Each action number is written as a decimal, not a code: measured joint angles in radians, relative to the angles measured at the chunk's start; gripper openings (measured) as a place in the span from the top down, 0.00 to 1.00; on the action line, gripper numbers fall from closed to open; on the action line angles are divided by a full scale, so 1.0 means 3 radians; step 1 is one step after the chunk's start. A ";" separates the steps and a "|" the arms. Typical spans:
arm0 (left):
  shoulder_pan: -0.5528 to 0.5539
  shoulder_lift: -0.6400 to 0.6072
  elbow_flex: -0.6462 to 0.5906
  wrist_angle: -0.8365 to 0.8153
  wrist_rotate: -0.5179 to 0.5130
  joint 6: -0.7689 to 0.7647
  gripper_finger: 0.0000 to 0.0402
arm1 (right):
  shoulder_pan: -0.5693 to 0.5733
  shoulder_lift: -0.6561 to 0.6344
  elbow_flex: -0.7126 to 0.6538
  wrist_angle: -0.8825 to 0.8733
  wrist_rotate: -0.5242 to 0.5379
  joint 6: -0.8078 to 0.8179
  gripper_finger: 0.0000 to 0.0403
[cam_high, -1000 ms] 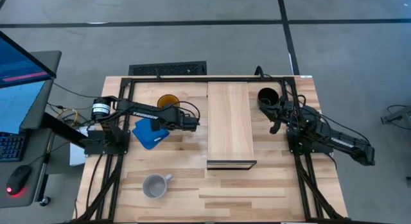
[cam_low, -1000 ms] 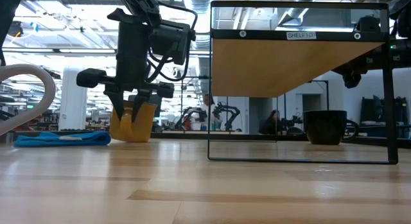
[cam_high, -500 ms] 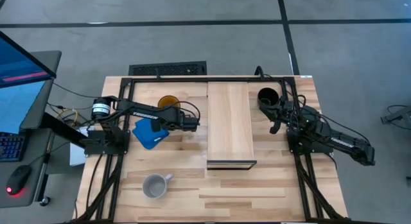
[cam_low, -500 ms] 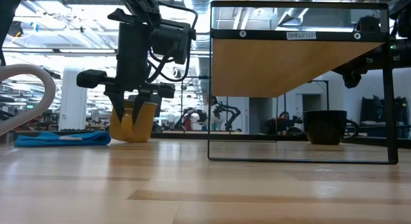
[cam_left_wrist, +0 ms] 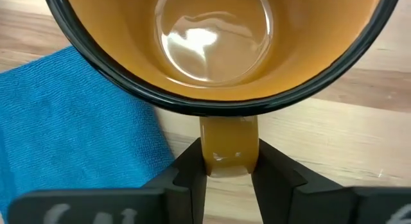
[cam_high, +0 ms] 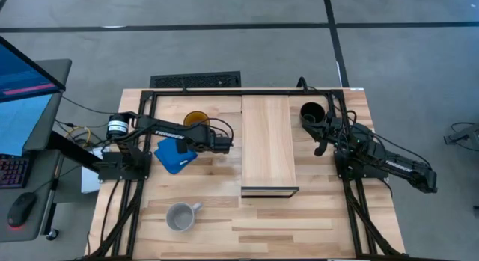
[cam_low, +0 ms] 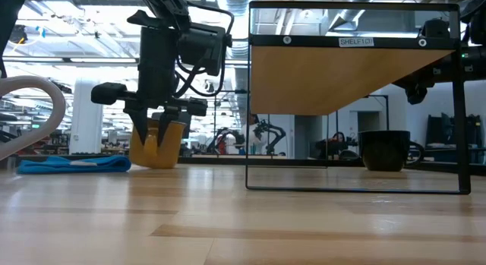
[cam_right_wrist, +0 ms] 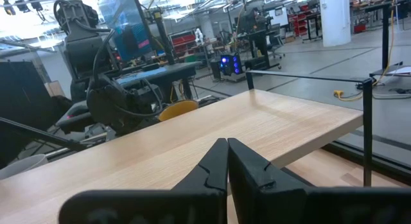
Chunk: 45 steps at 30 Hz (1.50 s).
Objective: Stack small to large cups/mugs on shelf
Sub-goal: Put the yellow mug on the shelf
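Observation:
The yellow-orange mug (cam_high: 195, 118) stands upright on the table at the far left, its bottom on the wood (cam_low: 158, 147). My left gripper (cam_low: 157, 136) is shut on its handle. The light grey mug (cam_high: 179, 216) stands on its base near the front left edge. The black mug (cam_high: 312, 114) stands on the table at the far right, beyond the shelf (cam_high: 268, 141), whose top board holds nothing. My right gripper (cam_right_wrist: 228, 161) waits shut and level at the table's right (cam_high: 320, 141), holding nothing. My left gripper pinches the yellow-orange mug's handle (cam_left_wrist: 228, 147) between its two fingers, one on each flat side. The fingers come steeply from above, slanting down. The mug stays upright with its mouth up and its bottom on the table.
A blue cloth (cam_high: 172, 156) lies flat on the table right beside the yellow-orange mug (cam_left_wrist: 70, 121). The shelf's dark wire frame (cam_low: 250, 143) stands on the table's middle. Bare planks lie along the near edge (cam_high: 299, 223).

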 joint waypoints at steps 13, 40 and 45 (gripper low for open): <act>0.0000 0.0001 0.0000 0.0001 -0.0008 -0.0010 0.75 | -0.0001 0.0000 0.0000 0.0000 0.0001 0.0000 0.92; 0.0000 0.0001 0.0000 0.0004 -0.0008 -0.0009 0.72 | 0.0000 0.0000 0.0000 0.0000 0.0001 0.0000 0.92; 0.0000 0.0001 0.0000 0.0039 -0.0009 -0.0007 0.72 | 0.0000 0.0000 0.0000 0.0000 0.0000 0.0000 0.92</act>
